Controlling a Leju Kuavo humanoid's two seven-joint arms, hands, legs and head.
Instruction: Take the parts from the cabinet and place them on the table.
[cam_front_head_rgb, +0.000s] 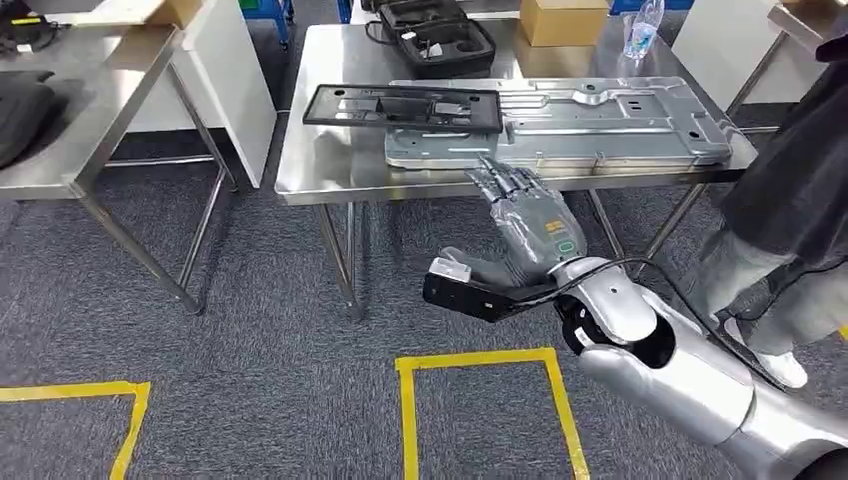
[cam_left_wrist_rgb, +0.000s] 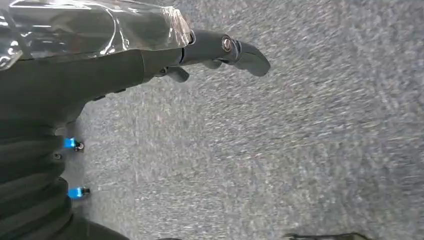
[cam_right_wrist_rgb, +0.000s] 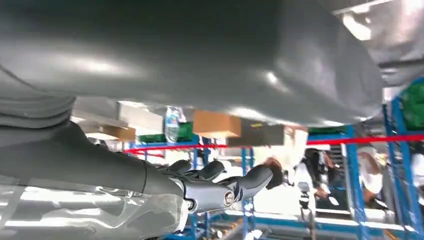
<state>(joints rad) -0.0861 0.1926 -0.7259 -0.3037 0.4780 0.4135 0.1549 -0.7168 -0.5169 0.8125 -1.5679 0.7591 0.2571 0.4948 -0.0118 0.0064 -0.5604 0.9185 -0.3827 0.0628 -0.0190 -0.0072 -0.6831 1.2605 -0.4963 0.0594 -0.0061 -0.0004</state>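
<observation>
A large silver stamped metal part (cam_front_head_rgb: 600, 120) lies flat on the steel table (cam_front_head_rgb: 330, 175). A black rectangular frame part (cam_front_head_rgb: 400, 105) rests partly on its left end. My right hand (cam_front_head_rgb: 525, 215) hangs just in front of the table's near edge with its fingers stretched toward the silver part and nothing in them. The right wrist view shows that hand (cam_right_wrist_rgb: 215, 187) spread, with a grey surface (cam_right_wrist_rgb: 175, 55) close over it. My left hand (cam_left_wrist_rgb: 215, 50) hangs over grey carpet and holds nothing.
At the back of the table stand a black case (cam_front_head_rgb: 435, 40), a cardboard box (cam_front_head_rgb: 562, 20) and a water bottle (cam_front_head_rgb: 640, 30). A second steel table (cam_front_head_rgb: 90, 110) is at the left. A person (cam_front_head_rgb: 790, 200) stands close at the right. Yellow tape (cam_front_head_rgb: 480, 360) marks the carpet.
</observation>
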